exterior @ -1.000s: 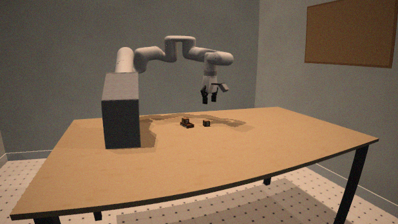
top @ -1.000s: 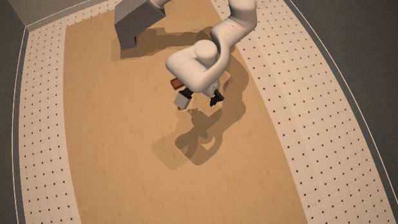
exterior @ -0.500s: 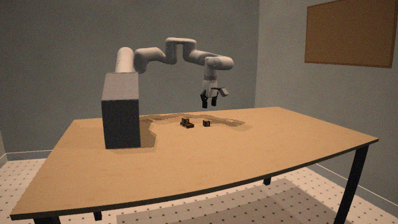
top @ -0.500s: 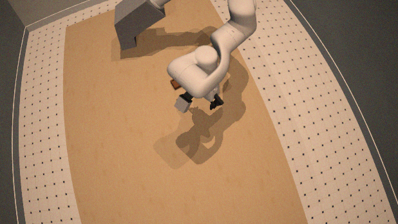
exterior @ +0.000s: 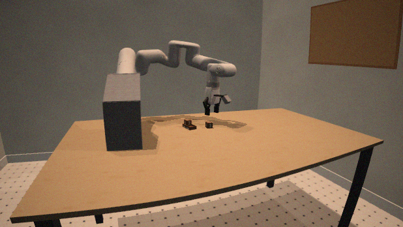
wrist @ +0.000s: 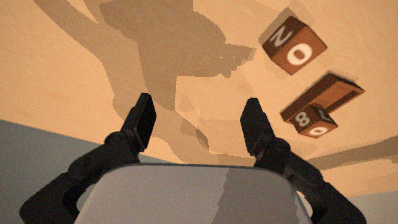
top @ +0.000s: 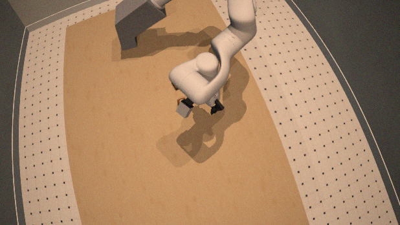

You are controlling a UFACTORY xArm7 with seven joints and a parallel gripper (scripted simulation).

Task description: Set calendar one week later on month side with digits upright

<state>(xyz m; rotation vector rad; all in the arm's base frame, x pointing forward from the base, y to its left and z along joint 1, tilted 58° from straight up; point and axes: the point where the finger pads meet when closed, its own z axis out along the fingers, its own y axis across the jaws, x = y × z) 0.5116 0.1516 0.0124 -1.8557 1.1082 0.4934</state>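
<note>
The small brown tray (wrist: 325, 96) lies flat on the table, with one brown cube (wrist: 311, 121) standing at one end of it; that cube shows an 8 and a 0. The second cube (wrist: 294, 45) lies loose on the table beside the tray, showing a 0 and what looks like a 2. In the exterior view the tray with its cube (exterior: 189, 124) sits left of the loose cube (exterior: 208, 124). My gripper (wrist: 199, 106) (exterior: 211, 109) is open and empty. It hangs well above the table, behind the cubes. In the top view the arm hides both cubes and the tray; the gripper (top: 202, 107) shows below the forearm.
A tall grey box (exterior: 123, 111) in front of the arm's base stands at the table's back left. The far table edge lies just behind the gripper in the wrist view. A corkboard (exterior: 355, 32) hangs on the right wall.
</note>
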